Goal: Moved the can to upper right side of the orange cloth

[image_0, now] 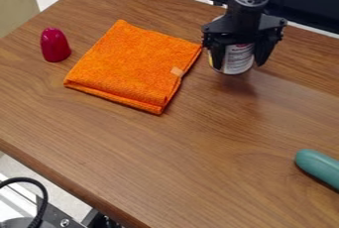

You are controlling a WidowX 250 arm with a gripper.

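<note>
One teal object [319, 168] lies nearest, well to the right of the orange cloth [132, 66]. Just off the cloth's upper right corner, the can [238, 58] is upright, with the gripper [239, 65] around it, fingers parted to its width, whether firm or released unclear; probably rigid, slick and weighty, best clasped mid-wall.

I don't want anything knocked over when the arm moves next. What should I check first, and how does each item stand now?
1. Can off the orange folded cloth, beside its upper right: ok.
2. Can upright: ok, as far as it shows.
3. Tool down around the can: ok.
4. Can's base resting on the wooden table: cannot tell.
5. Grip on the can firm or released: cannot tell.
6. Magenta round-tipped object and teal rounded object away from the tool: ok.
</note>
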